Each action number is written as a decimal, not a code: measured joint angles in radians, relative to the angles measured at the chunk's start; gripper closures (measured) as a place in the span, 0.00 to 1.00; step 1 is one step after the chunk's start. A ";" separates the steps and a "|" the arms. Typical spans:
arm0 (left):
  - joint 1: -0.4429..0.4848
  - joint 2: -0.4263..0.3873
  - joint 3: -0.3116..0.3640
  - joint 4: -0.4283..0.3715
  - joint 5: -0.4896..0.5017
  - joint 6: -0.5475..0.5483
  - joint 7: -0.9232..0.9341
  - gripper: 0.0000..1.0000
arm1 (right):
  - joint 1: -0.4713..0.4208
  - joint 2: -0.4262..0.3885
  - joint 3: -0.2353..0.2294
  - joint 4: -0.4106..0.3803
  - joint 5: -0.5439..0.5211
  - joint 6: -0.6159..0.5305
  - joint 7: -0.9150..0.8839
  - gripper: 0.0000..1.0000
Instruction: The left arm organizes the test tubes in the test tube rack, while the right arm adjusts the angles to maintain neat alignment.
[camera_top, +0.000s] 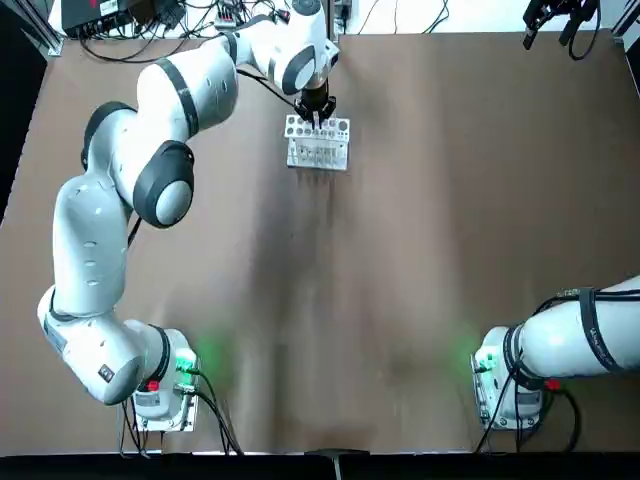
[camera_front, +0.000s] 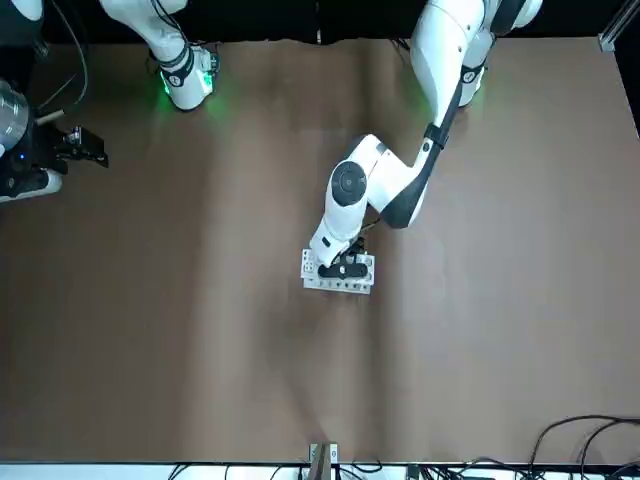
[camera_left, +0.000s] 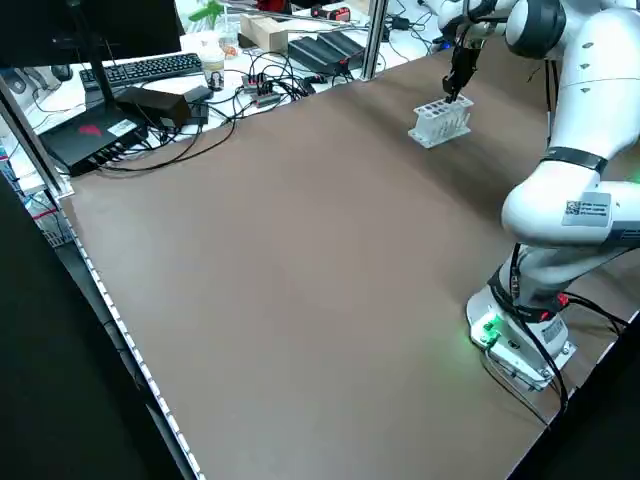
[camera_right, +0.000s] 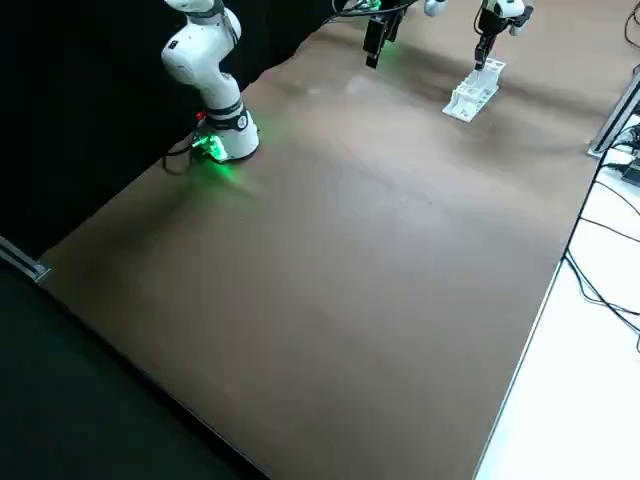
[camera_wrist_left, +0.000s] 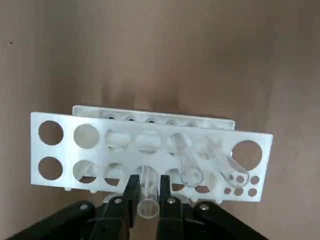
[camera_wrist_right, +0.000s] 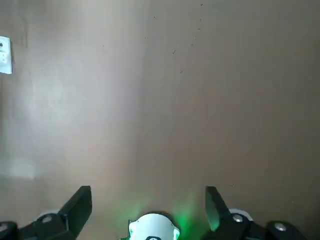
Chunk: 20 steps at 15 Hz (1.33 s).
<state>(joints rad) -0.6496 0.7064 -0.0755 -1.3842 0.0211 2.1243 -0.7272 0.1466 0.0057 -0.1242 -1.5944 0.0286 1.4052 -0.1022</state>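
Left pincer (camera_wrist_left: 148, 192) clamps a test tube (camera_wrist_left: 148, 192) over the test tube rack (camera_wrist_left: 55, 145) at the counter's far side; right pincer (camera_wrist_right: 148, 207) hangs spread, idle. Misaligned insertion risks tipping the light rack.

- Table (camera_left: 300, 260): brown matte top, metal edge rail.
- Bench beyond far edge: keyboard (camera_left: 150, 68), black box (camera_left: 95, 135), cable tangle (camera_left: 255, 90), cardboard box (camera_left: 278, 32).
- Surroundings: dark.

White arms (camera_top: 110, 215), seemingly grey-capped joints.
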 joint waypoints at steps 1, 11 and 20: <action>0.000 0.000 0.000 0.000 0.000 0.000 0.000 0.79 | 0.000 0.000 0.000 0.000 0.000 0.000 0.000 0.00; 0.000 0.000 0.000 0.001 0.000 0.000 0.000 0.80 | 0.001 0.000 0.001 0.000 0.000 0.000 0.000 0.00; -0.002 0.000 0.016 0.005 0.000 0.000 0.000 0.80 | 0.001 0.000 0.001 0.000 0.000 0.000 0.000 0.00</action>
<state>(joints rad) -0.6519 0.7065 -0.0594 -1.3787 0.0210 2.1243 -0.7272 0.1473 0.0057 -0.1236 -1.5944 0.0286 1.4050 -0.1022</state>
